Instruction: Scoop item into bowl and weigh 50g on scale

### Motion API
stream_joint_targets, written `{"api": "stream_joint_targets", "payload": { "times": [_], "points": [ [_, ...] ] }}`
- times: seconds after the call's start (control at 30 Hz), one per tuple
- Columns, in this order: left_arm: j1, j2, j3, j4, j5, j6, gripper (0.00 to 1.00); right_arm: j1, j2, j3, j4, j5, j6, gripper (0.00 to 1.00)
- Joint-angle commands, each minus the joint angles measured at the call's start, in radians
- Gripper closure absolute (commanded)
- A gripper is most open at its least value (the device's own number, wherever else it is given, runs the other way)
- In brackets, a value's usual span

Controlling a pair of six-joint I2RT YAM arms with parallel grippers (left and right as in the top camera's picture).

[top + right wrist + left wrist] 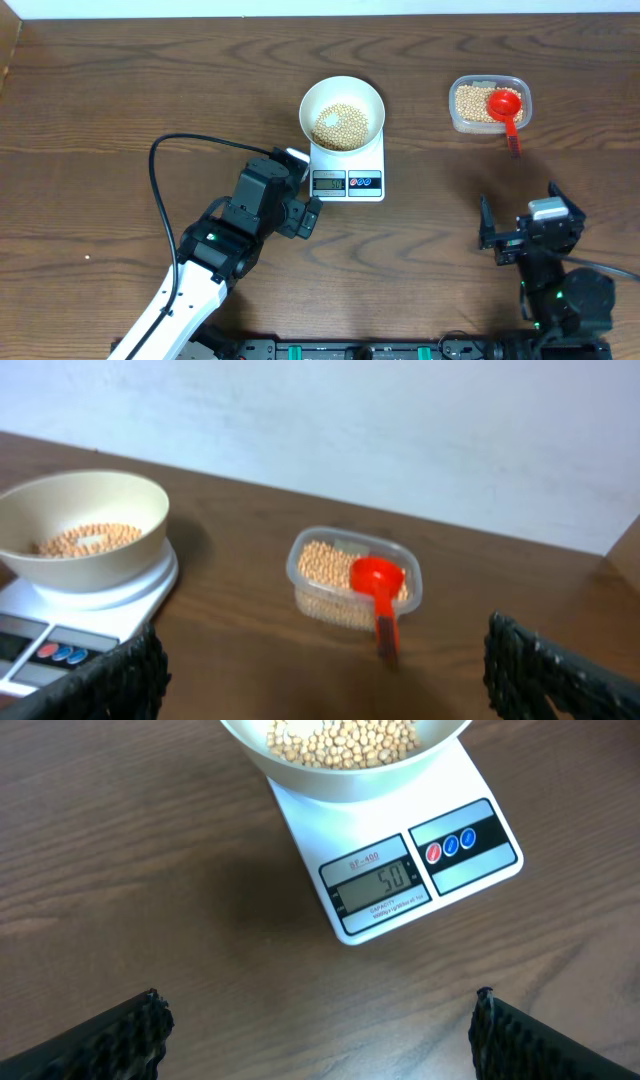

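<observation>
Apparently little is being left undone: the beans (pixel 343 124) are being held in the bowl (pixel 318 100) on the scale (pixel 400 840), whose display (pixel 378 885) is reading 50. The red scoop (pixel 506 105) is being cradled in the tub (pixel 470 100). The left gripper (pixel 318 1010) and right gripper (pixel 325 650) are being shown spread and empty.
</observation>
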Motion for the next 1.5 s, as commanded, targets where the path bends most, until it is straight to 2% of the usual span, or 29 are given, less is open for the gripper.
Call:
{"api": "stream_joint_targets", "payload": {
  "times": [0.0, 0.23, 0.37, 0.57, 1.47],
  "points": [
    [0.004, 0.004, 0.011, 0.001, -0.005, 0.006, 0.03, 0.008, -0.064, -0.096, 0.073, 0.0, -0.01, 0.01],
    [0.004, 0.004, 0.011, 0.001, -0.005, 0.006, 0.03, 0.008, -0.157, -0.257, 0.252, -0.006, -0.01, 0.01],
    [0.004, 0.004, 0.011, 0.001, -0.005, 0.006, 0.03, 0.008, -0.196, -0.322, 0.278, -0.008, -0.01, 0.01],
    [0.004, 0.004, 0.011, 0.001, -0.005, 0.006, 0.03, 0.009, -0.196, -0.325, 0.192, -0.007, -0.006, 0.01],
    [0.004, 0.004, 0.011, 0.001, -0.005, 0.006, 0.03, 0.008, -0.196, -0.325, 0.196, -0.006, 0.001, 0.01]
  ]
}}
